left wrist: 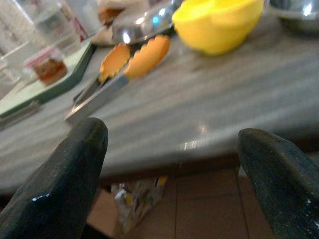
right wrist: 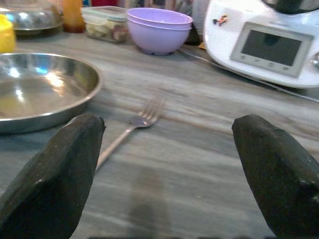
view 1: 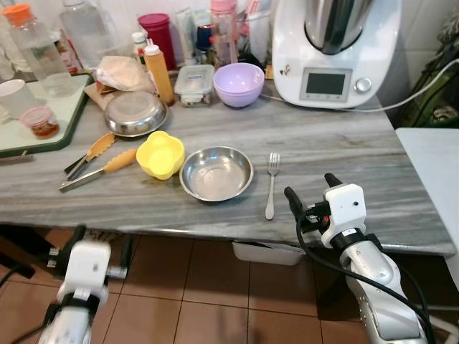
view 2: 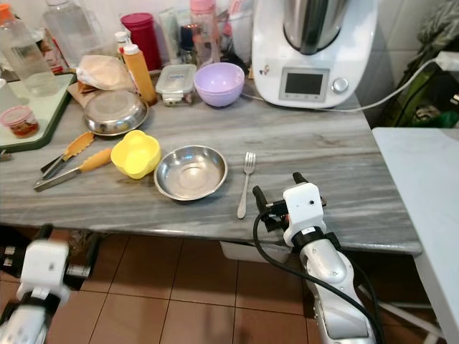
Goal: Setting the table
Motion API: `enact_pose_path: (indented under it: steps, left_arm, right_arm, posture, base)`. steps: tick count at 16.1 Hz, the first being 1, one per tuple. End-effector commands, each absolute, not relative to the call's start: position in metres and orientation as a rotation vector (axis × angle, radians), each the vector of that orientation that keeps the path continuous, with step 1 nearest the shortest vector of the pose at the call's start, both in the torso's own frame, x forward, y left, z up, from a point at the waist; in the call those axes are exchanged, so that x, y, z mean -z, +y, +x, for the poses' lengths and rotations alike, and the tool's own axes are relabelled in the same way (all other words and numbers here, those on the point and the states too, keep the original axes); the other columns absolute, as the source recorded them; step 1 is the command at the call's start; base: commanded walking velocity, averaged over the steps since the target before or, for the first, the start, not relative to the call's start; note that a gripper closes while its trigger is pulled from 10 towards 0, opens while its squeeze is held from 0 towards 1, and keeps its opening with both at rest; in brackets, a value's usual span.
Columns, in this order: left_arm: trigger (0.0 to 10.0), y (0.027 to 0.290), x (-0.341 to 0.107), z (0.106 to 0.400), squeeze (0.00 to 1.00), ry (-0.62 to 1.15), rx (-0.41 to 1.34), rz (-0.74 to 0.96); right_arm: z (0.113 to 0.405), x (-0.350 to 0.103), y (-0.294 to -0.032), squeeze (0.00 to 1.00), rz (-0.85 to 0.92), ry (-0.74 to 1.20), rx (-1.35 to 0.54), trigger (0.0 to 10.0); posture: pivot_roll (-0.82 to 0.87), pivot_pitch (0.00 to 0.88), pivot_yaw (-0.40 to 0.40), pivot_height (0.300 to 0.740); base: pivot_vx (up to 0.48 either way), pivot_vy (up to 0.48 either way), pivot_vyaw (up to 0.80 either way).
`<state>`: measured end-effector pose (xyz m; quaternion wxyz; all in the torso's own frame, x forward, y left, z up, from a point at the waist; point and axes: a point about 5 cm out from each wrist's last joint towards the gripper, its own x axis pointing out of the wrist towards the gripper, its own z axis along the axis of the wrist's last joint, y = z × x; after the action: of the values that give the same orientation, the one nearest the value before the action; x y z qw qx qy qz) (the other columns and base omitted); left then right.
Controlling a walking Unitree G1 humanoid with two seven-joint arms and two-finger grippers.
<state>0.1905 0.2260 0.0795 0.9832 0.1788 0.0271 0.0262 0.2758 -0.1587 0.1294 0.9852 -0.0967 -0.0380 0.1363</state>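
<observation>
I see the fork (view 1: 271, 184) lying flat on the grey desk (view 1: 344, 154), just right of the steel plate (view 1: 216, 173) (tines pointing away from me). My right gripper (view 1: 313, 192) hovers near the fork's handle end, jaws wide. My left gripper (left wrist: 169, 164) sits just off the desk's front edge, jaws wide, facing the orange-tipped tongs (view 1: 92, 161) and yellow bowl (view 1: 161, 153).

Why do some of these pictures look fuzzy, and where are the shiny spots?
Left wrist view: soft throughout, the tongs and yellow bowl smeared. Right wrist view: the black fingers up close are blurred, the fork slightly soft. Both eye views: sharp tabletop, the left gripper blurred; glare glints in the steel bowl.
</observation>
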Motion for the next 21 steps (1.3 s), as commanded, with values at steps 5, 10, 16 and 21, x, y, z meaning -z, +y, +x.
enact_pose_path:
  steps: [5, 10, 16, 21]
  left_arm:
    - [10.0, 0.21, -0.081, 0.189, 0.0, 0.027, -0.173, 0.216]
    - [10.0, 0.196, -0.082, 0.192, 0.0, 0.04, -0.186, 0.154]
    - [10.0, 0.191, -0.095, 0.205, 0.0, 0.024, -0.147, 0.168]
    - [10.0, 0.205, -0.103, 0.212, 0.0, 0.019, -0.183, 0.193]
  right_arm:
    - [0.276, -0.127, -0.151, 0.0, -0.242, -0.059, -0.291, 10.0]
    - [0.284, -0.118, -0.149, 0.0, -0.202, -0.01, -0.275, 10.0]
    - [0.283, -0.146, -0.143, 0.0, -0.172, -0.142, -0.256, 10.0]
    - [0.287, -0.141, -0.129, 0.0, -0.122, -0.116, -0.287, 10.0]
  posture:
    - [-0.1, 0.077, 0.057, 0.74]
    - [-0.06, 0.085, 0.065, 0.74]
    - [-0.1, 0.123, 0.09, 0.74]
    - [-0.07, 0.124, 0.082, 0.74]
  base:
    - [0.0, 0.0, 0.0]
    - [0.0, 0.0, 0.0]
    - [0.0, 0.0, 0.0]
    - [0.0, 0.0, -0.32]
